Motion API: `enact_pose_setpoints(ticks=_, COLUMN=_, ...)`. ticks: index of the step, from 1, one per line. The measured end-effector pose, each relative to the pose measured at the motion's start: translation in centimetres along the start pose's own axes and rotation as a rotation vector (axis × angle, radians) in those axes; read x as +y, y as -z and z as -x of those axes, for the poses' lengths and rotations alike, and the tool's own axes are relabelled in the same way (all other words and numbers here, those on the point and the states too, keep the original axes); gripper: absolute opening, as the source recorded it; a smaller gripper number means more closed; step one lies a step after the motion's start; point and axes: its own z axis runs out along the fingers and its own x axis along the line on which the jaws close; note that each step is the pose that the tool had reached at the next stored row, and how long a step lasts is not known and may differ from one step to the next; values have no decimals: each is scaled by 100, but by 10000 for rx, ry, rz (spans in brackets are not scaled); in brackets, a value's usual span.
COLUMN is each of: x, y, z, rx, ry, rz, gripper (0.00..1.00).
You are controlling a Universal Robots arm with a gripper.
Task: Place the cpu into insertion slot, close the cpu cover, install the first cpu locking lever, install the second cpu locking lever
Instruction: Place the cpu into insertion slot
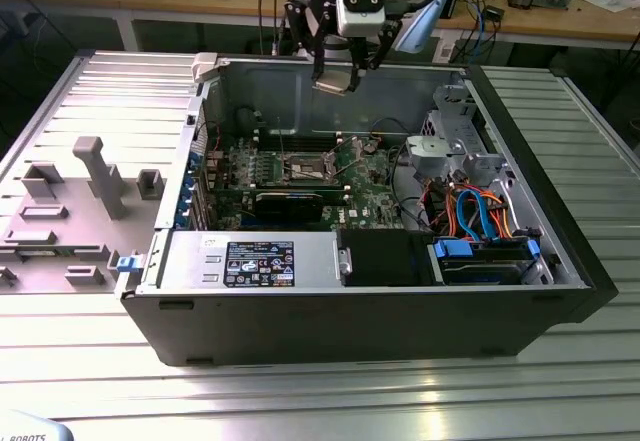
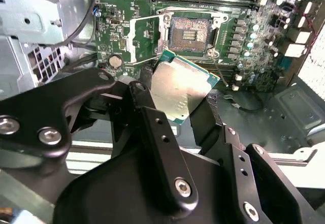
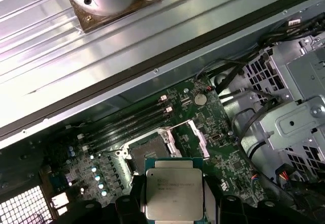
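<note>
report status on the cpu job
hand shut on cpu, high over the board. insertion slot empty, cpu cover open. nothing seen in the way.

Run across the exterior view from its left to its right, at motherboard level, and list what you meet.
grey fixture plate → insertion slot → silver drive cage → case's black wall

Black computer case (image 1: 350, 326) on ribbed metal worktop (image 1: 300, 401); green motherboard (image 1: 372, 183) inside, labelled power supply (image 1: 250, 261) along near wall, orange and blue cables (image 1: 470, 211) toward the exterior view's right. Grey fixture blocks (image 1: 92, 166) beside case, at the exterior view's left.
</note>
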Motion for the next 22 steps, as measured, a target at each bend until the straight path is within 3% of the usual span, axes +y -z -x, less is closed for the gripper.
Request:
enact_pose_setpoints(ticks=7, x=0, y=-2, z=0, rx=-96, ry=-1070, rz=21, gripper=54)
enact_pose_setpoints(ticks=13, x=0, y=-4, z=0, rx=-203, ry=-2264, rz=45, gripper=54)
enact_pose_setpoints(ticks=22, x=0, y=-4, z=0, rx=-217, ry=-2422, rz=47, gripper=54)
